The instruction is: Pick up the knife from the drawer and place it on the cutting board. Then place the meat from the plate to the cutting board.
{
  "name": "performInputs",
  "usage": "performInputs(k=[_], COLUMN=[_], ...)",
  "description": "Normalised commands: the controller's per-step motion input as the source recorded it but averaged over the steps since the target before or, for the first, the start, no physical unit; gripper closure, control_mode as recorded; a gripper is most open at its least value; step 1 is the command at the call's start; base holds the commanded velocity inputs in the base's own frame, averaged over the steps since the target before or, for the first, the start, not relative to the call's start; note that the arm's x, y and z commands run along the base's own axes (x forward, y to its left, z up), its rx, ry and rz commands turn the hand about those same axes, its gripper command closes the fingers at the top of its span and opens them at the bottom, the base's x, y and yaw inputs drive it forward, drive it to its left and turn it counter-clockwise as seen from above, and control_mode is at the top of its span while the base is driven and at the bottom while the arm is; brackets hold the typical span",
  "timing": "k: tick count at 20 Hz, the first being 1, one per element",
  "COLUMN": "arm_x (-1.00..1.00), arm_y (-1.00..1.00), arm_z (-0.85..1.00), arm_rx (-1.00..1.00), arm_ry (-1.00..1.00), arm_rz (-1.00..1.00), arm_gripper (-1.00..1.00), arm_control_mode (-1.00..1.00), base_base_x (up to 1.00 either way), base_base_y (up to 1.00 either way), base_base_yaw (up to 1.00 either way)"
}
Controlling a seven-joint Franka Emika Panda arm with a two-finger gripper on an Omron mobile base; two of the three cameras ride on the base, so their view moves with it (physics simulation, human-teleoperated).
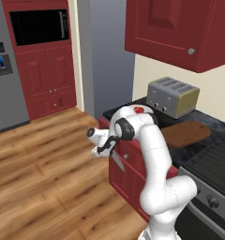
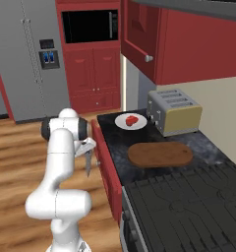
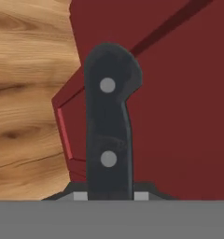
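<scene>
One dark speckled worktop [image 2: 208,147] above wood floor [image 1: 39,178], carrying one cutting board [image 2: 160,154], one plate [image 2: 121,124], one meat [image 2: 132,119], one toaster [image 2: 174,112]; fingers [image 3: 141,196] clenched on one knife [image 3: 108,126].

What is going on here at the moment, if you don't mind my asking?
The gripper is shut on the knife, holding it out in front of the red cabinets, blade hanging down. The cutting board on the counter is bare, and the meat lies on the plate beside the toaster.
</scene>
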Motion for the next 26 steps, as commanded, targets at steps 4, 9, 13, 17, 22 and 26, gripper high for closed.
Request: performInputs(k=[4,9,13,17,22,26], arm_x=[-0.45,-0.36,-0.18,-0.01,-0.14,-0.29], arm_y=[0.14,0.11,0.00,0.00,-0.33,-0.40], arm_z=[0.82,1.00,0.66,0.12,0.10,0.69], arm_rx=[0.02,0.00,0.00,0.00,0.16,0.20], arm_ry=[0.07,0.12,0.20,0.19,0.28,0.08], arm_rz=[0.07,0.01,-0.09,-0.67,-0.63,0.00], arm_gripper=[1.00,1.00,1.00,1.00,1.00,1.00], arm_control_mode=[-1.00,-1.00,-1.00,-1.00,-1.00,-1.00], base_base_x=[0.00,0.00,0.00,0.00,0.00,0.00], base_base_y=[0.00,0.00,0.00,0.00,0.00,0.00], base_base_yaw=[0.00,0.00,0.00,0.00,0.00,0.00])
